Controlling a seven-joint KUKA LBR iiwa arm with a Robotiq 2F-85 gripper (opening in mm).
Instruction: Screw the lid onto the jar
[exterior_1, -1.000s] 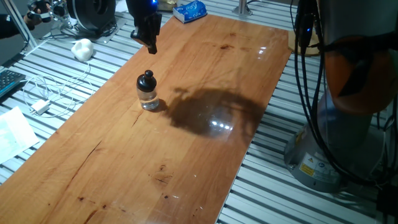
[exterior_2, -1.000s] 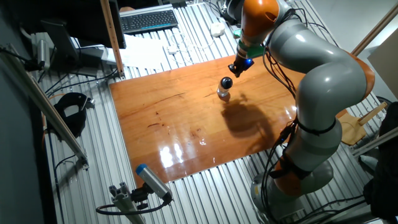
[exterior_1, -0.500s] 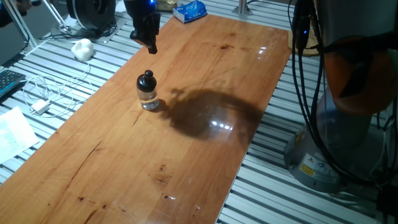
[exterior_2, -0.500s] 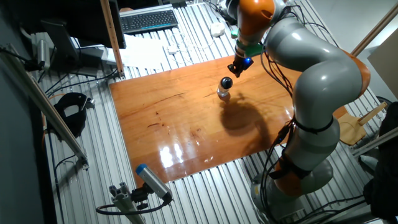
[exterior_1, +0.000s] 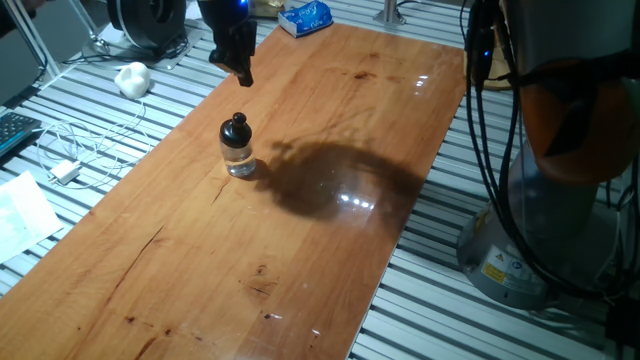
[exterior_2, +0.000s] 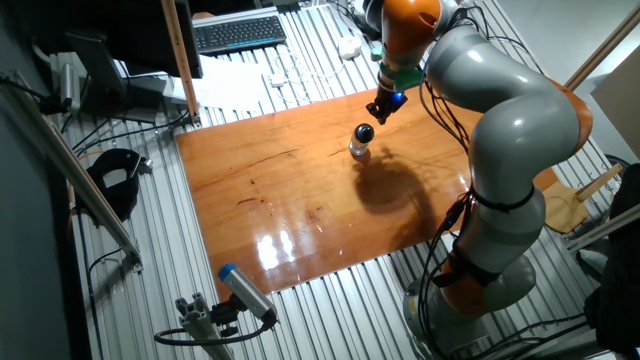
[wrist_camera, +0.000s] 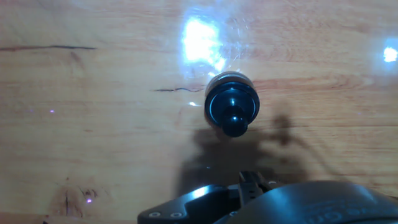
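The lid (exterior_1: 234, 127) is sitting on the jar (exterior_1: 239, 160), upright on the wooden table (exterior_1: 330, 120); the gripper (exterior_1: 243, 72) is hanging above and apart, its fingers closed; a white lumpy object (exterior_1: 132, 78), cables (exterior_1: 75, 140) and a blue packet (exterior_1: 305, 17) are lying off the board.
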